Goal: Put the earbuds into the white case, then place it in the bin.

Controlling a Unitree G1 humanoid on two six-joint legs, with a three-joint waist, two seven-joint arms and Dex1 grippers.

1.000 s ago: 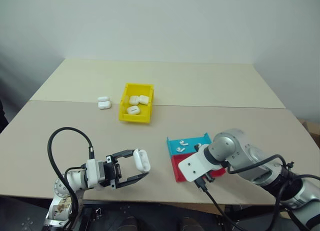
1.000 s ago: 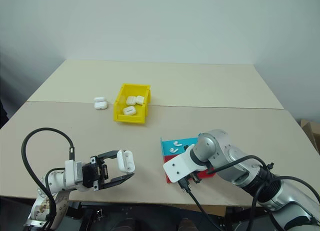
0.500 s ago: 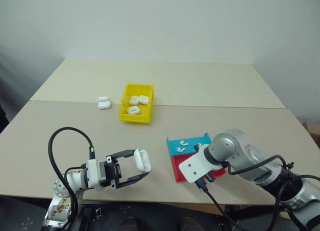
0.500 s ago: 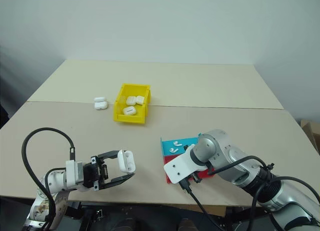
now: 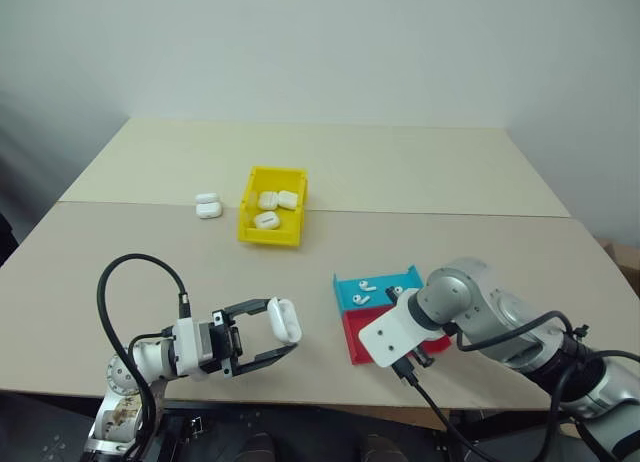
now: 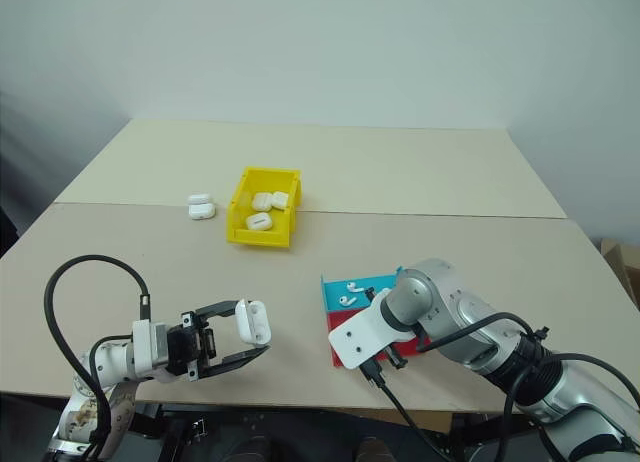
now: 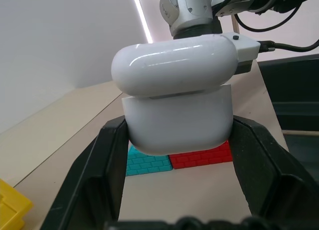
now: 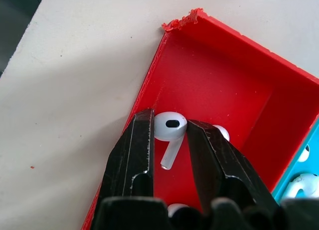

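Right claw [image 8: 169,140] has just squeezed in on an earbud [image 8: 169,126] down in the red tray [image 8: 234,85], so the pick looks made, while left claw [image 7: 177,140] grips the white case [image 7: 175,93] above the worktop [image 5: 150,252].

I can't fully see the red tray's [image 5: 362,334] inside in the head views; my right arm [image 5: 470,307] covers it, tool included.

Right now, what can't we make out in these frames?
- Red tray contents: head views, right arm covers them.
- Inside of held white case: left wrist view, lid blocks it.
- Earbuds in blue tray: head views, partly behind right arm.
- Second earbud: right wrist view, behind a finger.
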